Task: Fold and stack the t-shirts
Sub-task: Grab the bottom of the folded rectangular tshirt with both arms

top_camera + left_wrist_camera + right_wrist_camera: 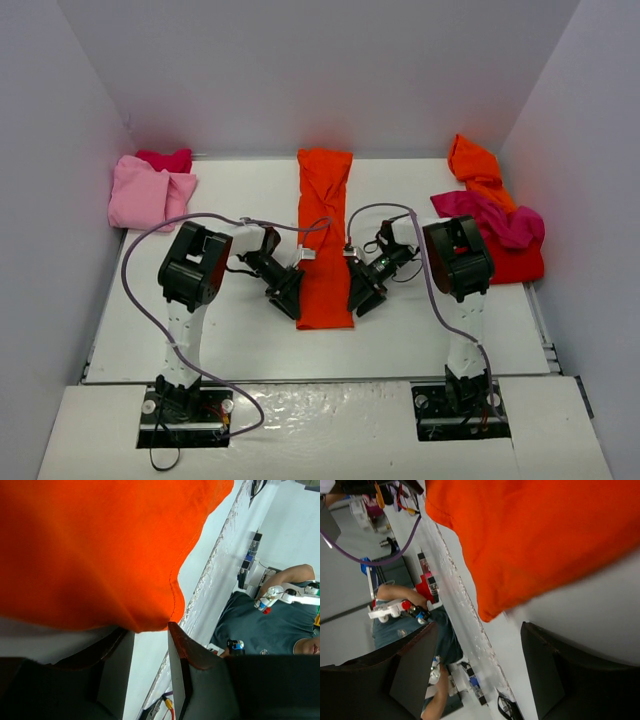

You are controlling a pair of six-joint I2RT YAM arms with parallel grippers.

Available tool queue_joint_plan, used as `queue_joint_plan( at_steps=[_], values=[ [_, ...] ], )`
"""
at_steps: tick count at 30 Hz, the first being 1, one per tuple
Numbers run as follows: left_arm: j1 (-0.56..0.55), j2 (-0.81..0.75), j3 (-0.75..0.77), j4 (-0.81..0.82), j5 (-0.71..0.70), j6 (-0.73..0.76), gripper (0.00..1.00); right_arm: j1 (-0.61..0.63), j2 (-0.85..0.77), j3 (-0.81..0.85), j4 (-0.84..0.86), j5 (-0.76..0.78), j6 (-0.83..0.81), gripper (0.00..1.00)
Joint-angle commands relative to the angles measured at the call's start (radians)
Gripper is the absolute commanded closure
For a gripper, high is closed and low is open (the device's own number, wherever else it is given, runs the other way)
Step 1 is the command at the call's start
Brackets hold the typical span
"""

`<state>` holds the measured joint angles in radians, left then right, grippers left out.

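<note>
An orange t-shirt lies folded into a long narrow strip down the middle of the table. My left gripper is at its near left corner, my right gripper at its near right corner. In the left wrist view the orange cloth fills the top and its corner hangs just at the tips of my open fingers. In the right wrist view the cloth's corner lies just beyond my wide-open fingers, not touched.
A folded pink shirt with a dark pink one behind it lies at the far left. At the far right is a pile of orange, magenta and red shirts. White walls close in three sides.
</note>
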<state>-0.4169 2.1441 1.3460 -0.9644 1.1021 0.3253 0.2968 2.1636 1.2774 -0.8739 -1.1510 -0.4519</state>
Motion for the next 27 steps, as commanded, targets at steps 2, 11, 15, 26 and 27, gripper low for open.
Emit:
queue_joint_plan(
  at_steps=[2, 11, 15, 26, 27],
  values=[
    [0.028, -0.043, 0.013, 0.001, -0.020, 0.014, 0.69, 0.118, 0.026, -0.014, -0.016, -0.010, -0.050, 0.35],
    [0.038, -0.045, 0.021, -0.005, -0.010, 0.017, 0.69, 0.134, 0.020, -0.026, -0.008, 0.019, -0.056, 0.36],
    [0.038, -0.038, 0.024, -0.012, 0.002, 0.020, 0.70, 0.129, -0.008, -0.052, 0.026, 0.054, -0.027, 0.36],
    [0.028, -0.021, 0.049, -0.049, 0.016, 0.045, 0.68, 0.088, -0.046, -0.085, 0.144, 0.121, 0.096, 0.47],
    [0.025, -0.021, 0.051, -0.050, 0.016, 0.047, 0.68, 0.089, -0.041, -0.083, 0.144, 0.124, 0.097, 0.47]
  ],
)
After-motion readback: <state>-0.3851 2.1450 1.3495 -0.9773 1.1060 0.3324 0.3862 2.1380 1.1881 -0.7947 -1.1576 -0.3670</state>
